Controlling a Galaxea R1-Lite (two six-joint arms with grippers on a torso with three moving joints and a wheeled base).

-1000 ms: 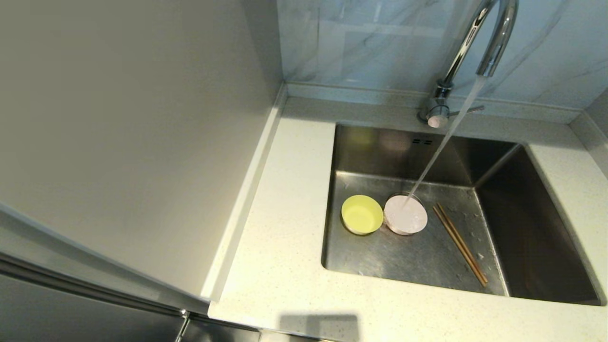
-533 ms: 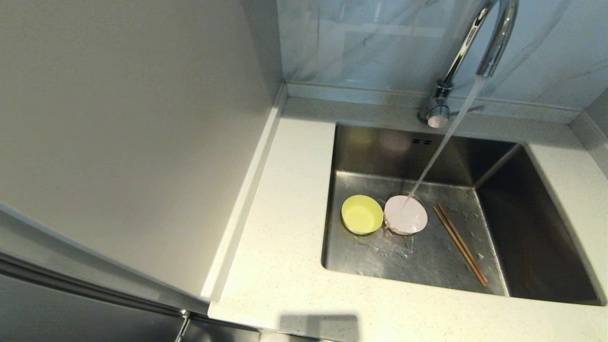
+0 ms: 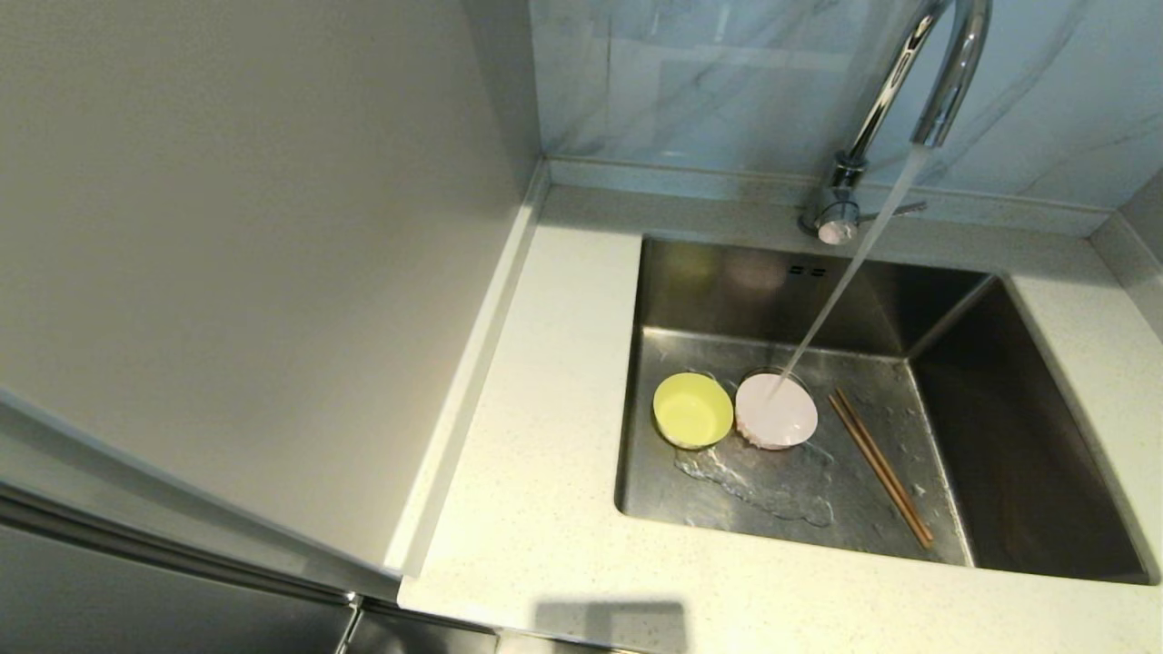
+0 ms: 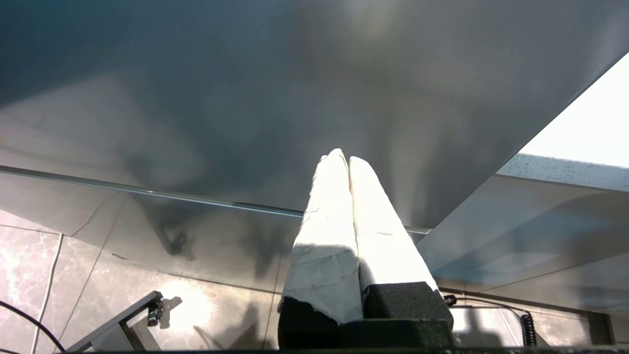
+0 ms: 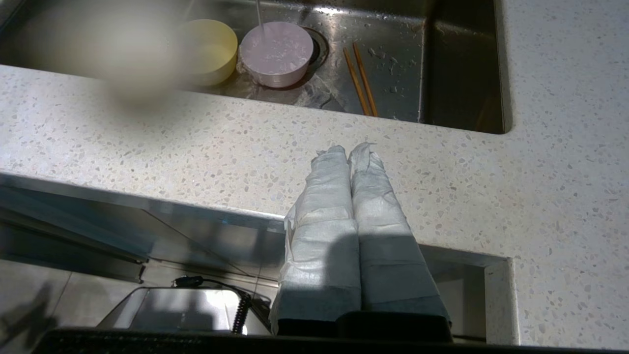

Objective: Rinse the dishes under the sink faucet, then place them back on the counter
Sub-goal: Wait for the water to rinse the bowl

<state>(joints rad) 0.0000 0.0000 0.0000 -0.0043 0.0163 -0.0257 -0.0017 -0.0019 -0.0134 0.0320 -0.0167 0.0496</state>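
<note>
Waiting with both my claws closed and empty, left (image 4: pixel 344 160) and right (image 5: pixel 350 150) above counter (image 3: pixel 545 509) height, while faucet (image 3: pixel 918 82) water fills the pink bowl (image 3: pixel 775 411) in the sink (image 3: pixel 1027 454); green bowl (image 3: pixel 692 410), chopsticks (image 3: pixel 879 466) unrinsed, nothing returned.

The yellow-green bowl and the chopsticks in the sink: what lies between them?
The pink bowl stands between the yellow-green bowl and the chopsticks, under the running water. The head view shows this, and the right wrist view too.

sink (image 3: pixel 1018 436) right half open, faucet (image 3: pixel 909 82) arching over bowls (image 3: pixel 775 411)
</note>
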